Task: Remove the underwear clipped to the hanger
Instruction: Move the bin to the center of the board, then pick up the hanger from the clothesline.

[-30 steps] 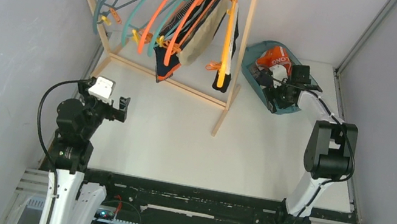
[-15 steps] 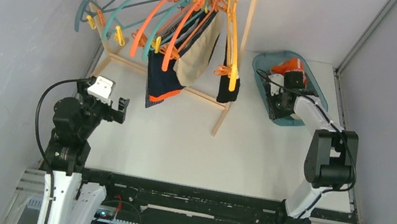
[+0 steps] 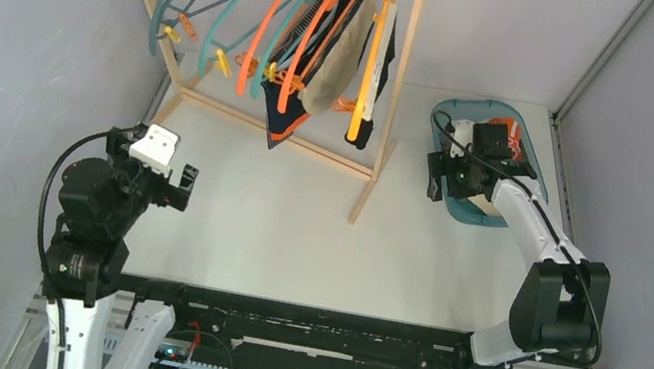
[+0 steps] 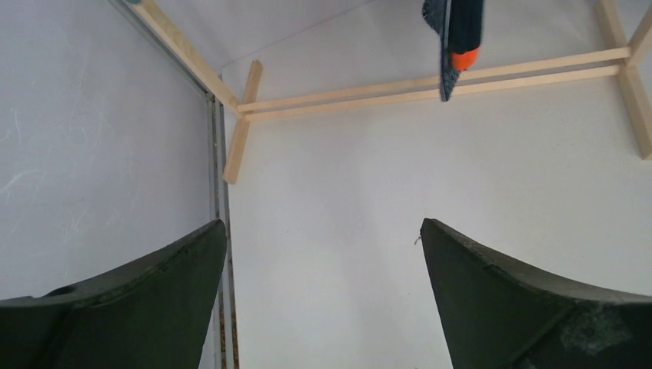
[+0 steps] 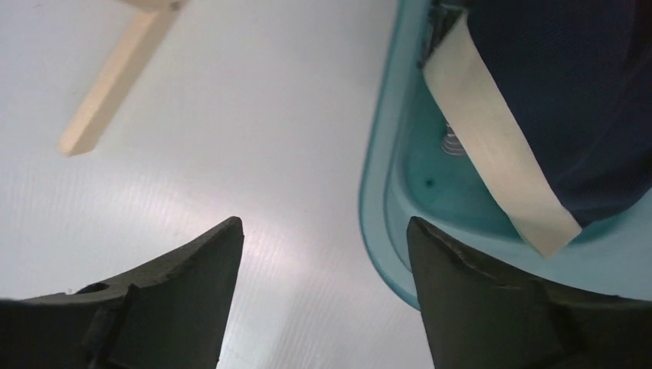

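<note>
Side walls are closing in the desk [image 3: 293, 240] on the left and right, and the wooden rack [image 3: 401, 76] is standing at the far left, its base rail running across to a foot that reaches toward the desk's middle. A broad stretch of white surface is lying between that rail and the arms' bases. The left gripper [image 3: 185, 186] is hovering near the left wall, well apart from the rack, with its jaws spread wide and nothing between them; in its wrist view the left gripper [image 4: 323, 231] is facing the base rail. The right gripper [image 3: 436, 177] is sitting at the near-left rim of the teal bin [image 3: 503, 219], jaws parted and holding nothing, the rim just beside its right finger. A navy piece with a pale waistband [image 5: 569, 92] is lying inside the bin. The underwear [image 3: 331, 53] is hanging bunched on orange and teal hangers [image 3: 265, 21] at the rail's right end, long axes running down from the rail. The navy pair with orange trim [image 3: 281, 121] is hanging lowest, its tip pointing down at the base rail.
</note>
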`<state>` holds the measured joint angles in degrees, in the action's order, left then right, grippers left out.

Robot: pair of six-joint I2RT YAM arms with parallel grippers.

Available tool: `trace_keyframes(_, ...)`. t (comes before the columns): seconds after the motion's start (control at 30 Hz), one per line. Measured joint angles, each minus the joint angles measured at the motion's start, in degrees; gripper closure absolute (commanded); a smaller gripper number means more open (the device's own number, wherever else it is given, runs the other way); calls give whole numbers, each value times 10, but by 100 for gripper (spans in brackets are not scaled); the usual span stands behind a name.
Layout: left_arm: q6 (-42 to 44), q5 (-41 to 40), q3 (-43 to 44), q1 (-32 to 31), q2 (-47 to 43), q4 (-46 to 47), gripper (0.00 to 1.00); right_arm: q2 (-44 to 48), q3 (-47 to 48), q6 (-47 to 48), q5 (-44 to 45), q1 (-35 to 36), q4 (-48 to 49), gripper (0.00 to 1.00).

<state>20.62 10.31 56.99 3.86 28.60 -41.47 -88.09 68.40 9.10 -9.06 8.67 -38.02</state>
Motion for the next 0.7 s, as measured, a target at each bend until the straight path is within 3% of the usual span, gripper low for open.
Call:
trace_keyframes(0.1, -1, 16, 47, -2, 12, -33, 1, 27, 0, -2, -22, 14, 1, 20)
trace_keyframes(0.23, -19, 59, 130, -3, 43, -47, 8, 66, 0, -2, -66, 20, 1, 21)
trace_keyframes(0.43, -71, 111, 302, -4, 169, -56, 15, 113, -1, -2, -106, 20, 3, 22)
trace_keyframes(0.7, -119, 106, 478, -38, 329, -72, 20, 128, -12, 1, -114, 20, 8, 22)
